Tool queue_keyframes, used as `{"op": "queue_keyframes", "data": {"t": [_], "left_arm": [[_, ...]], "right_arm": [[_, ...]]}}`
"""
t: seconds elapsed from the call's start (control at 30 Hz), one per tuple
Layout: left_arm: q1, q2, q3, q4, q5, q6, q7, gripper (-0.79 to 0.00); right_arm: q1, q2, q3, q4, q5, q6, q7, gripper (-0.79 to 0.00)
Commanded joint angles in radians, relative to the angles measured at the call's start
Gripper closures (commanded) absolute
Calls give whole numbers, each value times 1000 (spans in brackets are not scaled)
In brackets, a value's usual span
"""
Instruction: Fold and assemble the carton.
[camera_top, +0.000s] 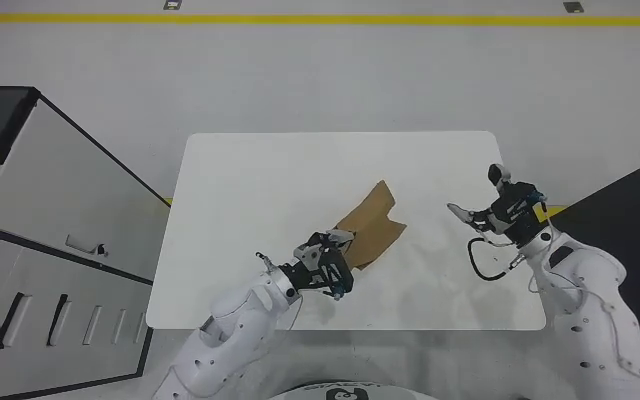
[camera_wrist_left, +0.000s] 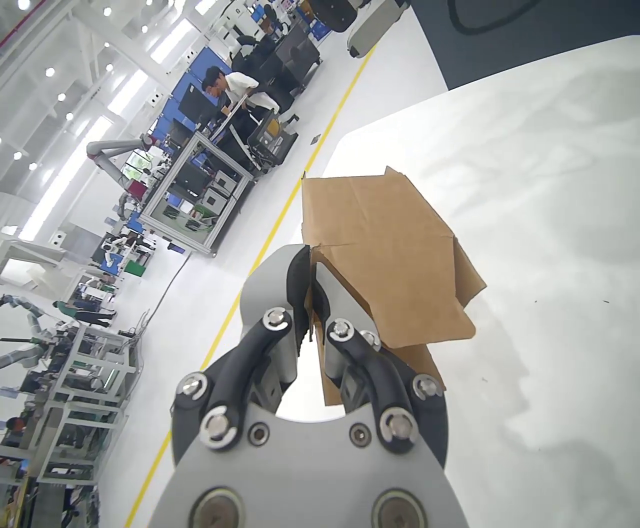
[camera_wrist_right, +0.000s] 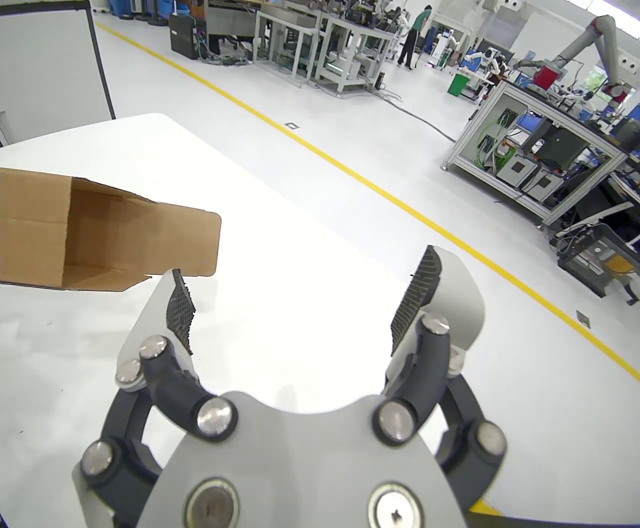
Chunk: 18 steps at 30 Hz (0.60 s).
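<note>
Currently left end effector (camera_wrist_left: 311, 287) is pinched tight on the near edge of the carton (camera_wrist_left: 395, 250), seemingly resting on the front-middle counter (camera_top: 300, 180), so the wide-open, empty right end effector (camera_wrist_right: 305, 295) should catch its far flap squarely.

A yellow line (camera_top: 320, 19) crosses the pale floor (camera_top: 320, 80).

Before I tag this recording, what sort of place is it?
Probably a robotics lab or factory hall: a yellow floor line, metal-framed equipment racks and a grey industrial arm beyond the table.
</note>
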Motion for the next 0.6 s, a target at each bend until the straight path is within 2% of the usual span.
{"op": "queue_keyframes", "data": {"t": [0.0, 0.17, 0.33, 0.57], "left_arm": [[-5, 2, 5, 2, 13, -14, 3, 0], [-18, 16, -7, -6, 6, -106, 89, 0], [-16, 29, -14, -9, 20, -159, 154, 0], [-22, 42, -23, -7, 13, -179, 193, 0]], "right_arm": [[1, 1, -10, 6, 19, -39, 7, -785], [41, 19, 0, 84, 164, -294, 68, -785], [59, 65, -75, 88, 340, -301, 220, -785], [84, 166, -153, 80, 653, -301, 468, -785]]}}
